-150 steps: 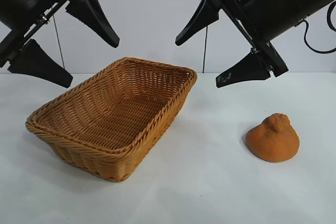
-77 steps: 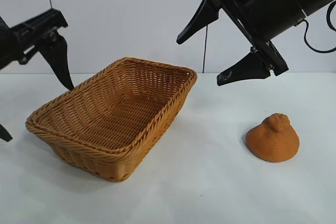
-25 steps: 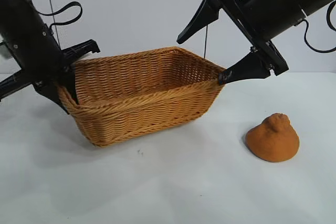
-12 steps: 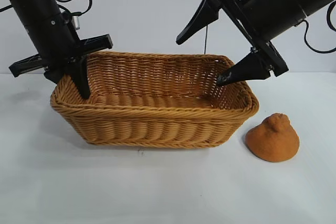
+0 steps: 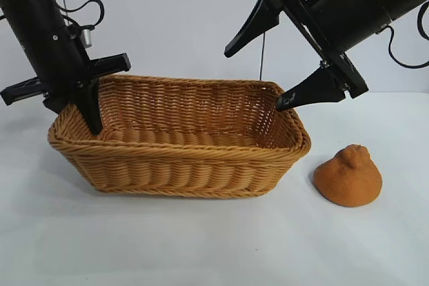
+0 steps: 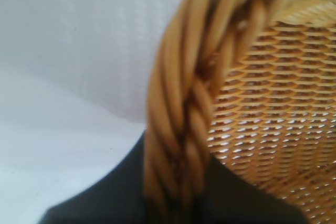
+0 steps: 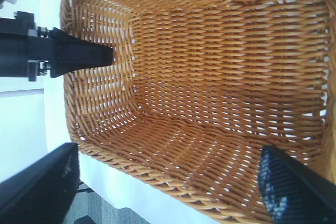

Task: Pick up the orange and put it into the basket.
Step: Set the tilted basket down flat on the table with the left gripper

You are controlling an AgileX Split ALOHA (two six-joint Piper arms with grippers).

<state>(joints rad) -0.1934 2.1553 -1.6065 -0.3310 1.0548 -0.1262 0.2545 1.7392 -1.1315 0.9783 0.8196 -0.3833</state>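
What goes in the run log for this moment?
left claw: shut on basket rim | right claw: open above basket | orange: on table, untouched

We see a white table (image 5: pixel 201 246) running from nine o'clock across to three o'clock. Behind it, toward twelve o'clock, stands a plain pale wall (image 5: pixel 181 25). A thin dark cord (image 5: pixel 261 55) hangs down it.

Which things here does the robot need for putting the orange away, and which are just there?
Needed:
- the orange, sitting on the table beside the basket
- the basket, its rim pinched by the left gripper
- the right gripper, open above the basket's other end

Just there:
- the white table
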